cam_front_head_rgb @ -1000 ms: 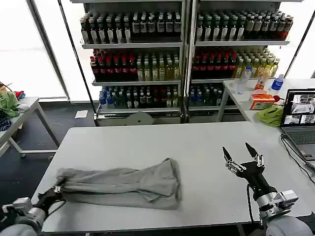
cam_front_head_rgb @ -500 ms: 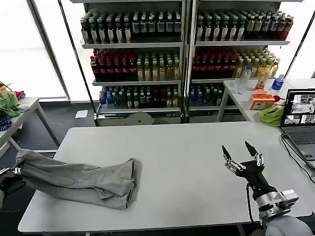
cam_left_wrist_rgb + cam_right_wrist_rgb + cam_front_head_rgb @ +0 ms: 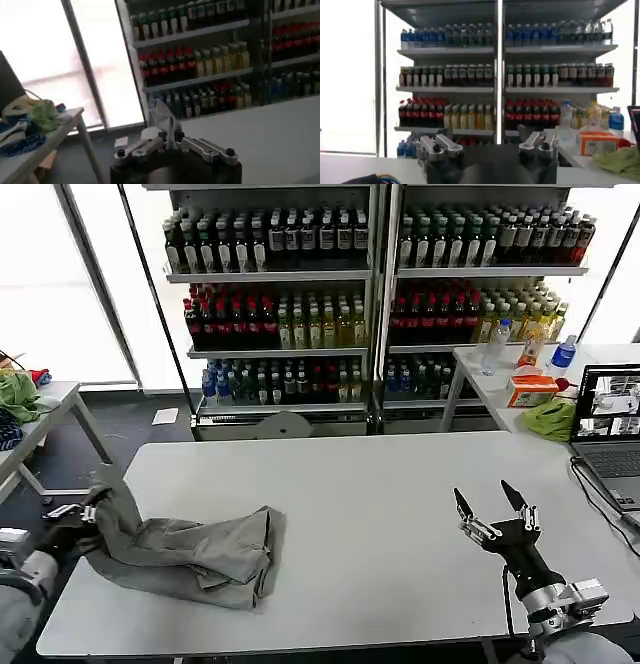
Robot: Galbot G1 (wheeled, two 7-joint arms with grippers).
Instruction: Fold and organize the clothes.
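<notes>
Cloth of the crumpled light grey shirt lies bunched at the white table's left edge, one end pinched tight in the left gripper, seemingly for folding, while the right gripper waits, fingers splayed, empty.

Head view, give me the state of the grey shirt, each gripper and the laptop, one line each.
Grey shirt: folded lengthwise, crumpled, one end lifted at the table's left edge.
Left gripper: shut on the shirt's lifted end.
Right gripper: open, empty, above the table.
Laptop: open, screen lit.
</notes>
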